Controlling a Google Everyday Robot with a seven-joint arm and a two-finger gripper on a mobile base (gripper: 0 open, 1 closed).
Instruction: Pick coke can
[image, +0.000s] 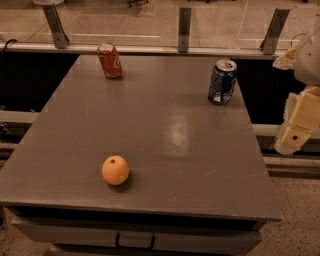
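Note:
The coke can (109, 60), red with white script and a dented body, stands upright near the far left corner of the grey table (165, 130). My gripper (298, 125), cream-coloured, hangs at the right edge of the view, off the table's right side and far from the coke can. It holds nothing that I can see.
A dark blue can (222, 82) with a silver top stands near the table's far right edge. An orange (115, 170) lies near the front left. A metal railing with glass panels (184, 30) runs behind the table. A drawer handle (134, 243) shows below the front edge.

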